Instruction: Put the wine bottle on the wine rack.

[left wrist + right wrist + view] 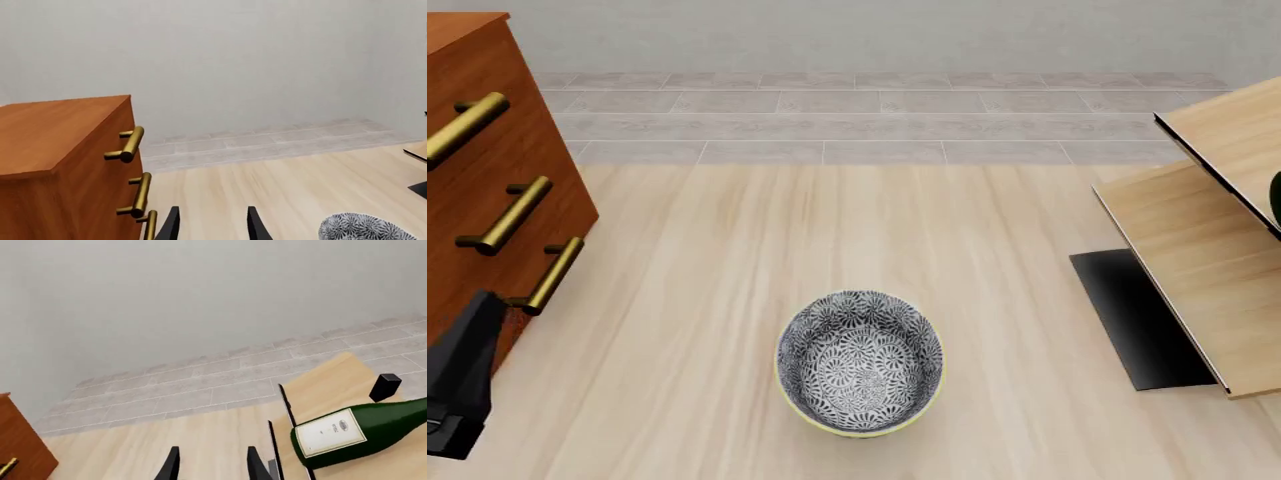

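The table (827, 230) fills most of the front view, bare pale wood through its centre, so there is wide room for moving there. At the left edge of that frame stands the drawer cabinet (494, 170), its brass handles (507, 215) jutting toward the middle; the left gripper (212, 222) sits just beside the lowest handle, fingers parted with nothing between them, so any swing toward the cabinet looks tight. At the right edge the wine rack (1194, 260) slants over its black base plate (1134, 320), panels tilted, I judge, to cradle a bottle lying down. In the right wrist view the wine bottle (363, 430) lies on its side on the rack at lower right, label facing up, so the task looks done. The right gripper (210, 462) is spread apart and empty, short of the bottle. The patterned bowl (858, 362) sits low centre, well apart from both
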Controlling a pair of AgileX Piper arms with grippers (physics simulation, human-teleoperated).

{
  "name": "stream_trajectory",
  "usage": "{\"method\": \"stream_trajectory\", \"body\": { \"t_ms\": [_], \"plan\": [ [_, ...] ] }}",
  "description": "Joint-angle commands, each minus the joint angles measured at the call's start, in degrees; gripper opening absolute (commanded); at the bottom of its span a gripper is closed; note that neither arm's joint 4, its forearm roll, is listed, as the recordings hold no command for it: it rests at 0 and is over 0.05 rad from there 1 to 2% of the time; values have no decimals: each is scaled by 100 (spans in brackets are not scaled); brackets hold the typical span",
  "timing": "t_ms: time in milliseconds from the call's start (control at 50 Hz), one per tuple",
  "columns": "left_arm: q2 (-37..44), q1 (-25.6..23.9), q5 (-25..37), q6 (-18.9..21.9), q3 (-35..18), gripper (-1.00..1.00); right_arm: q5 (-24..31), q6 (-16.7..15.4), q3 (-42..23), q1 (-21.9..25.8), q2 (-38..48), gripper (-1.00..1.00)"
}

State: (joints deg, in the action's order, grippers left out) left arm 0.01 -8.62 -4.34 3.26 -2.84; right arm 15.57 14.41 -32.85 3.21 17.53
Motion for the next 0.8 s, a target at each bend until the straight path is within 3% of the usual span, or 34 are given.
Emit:
{"method": "stream_trajectory", "body": {
  "t_ms": [20,40,60,80,100,400,620,800],
  "plan": [
    [0,-30,120,-109,-481,100,283,-441,180,453,-856,100],
    [7,-137,346,531,-568,100,316,-467,204,497,-937,100],
    [1,-49,606,24,-791,100,376,-565,233,607,-1077,100],
    [-1,33,318,-284,-817,100,410,-553,264,671,-1165,100],
    [-1,-5,475,-134,-881,100,454,-480,308,724,-1266,100],
    [-1,-41,786,-76,-1261,100,579,-717,455,1207,-1751,100],
    [-1,-270,1162,47,-1785,100,936,-836,-187,1454,-1752,100],
    [-1,-410,1612,205,-2298,100,1481,-1112,-1000,1520,-1752,100]
  ]
}}
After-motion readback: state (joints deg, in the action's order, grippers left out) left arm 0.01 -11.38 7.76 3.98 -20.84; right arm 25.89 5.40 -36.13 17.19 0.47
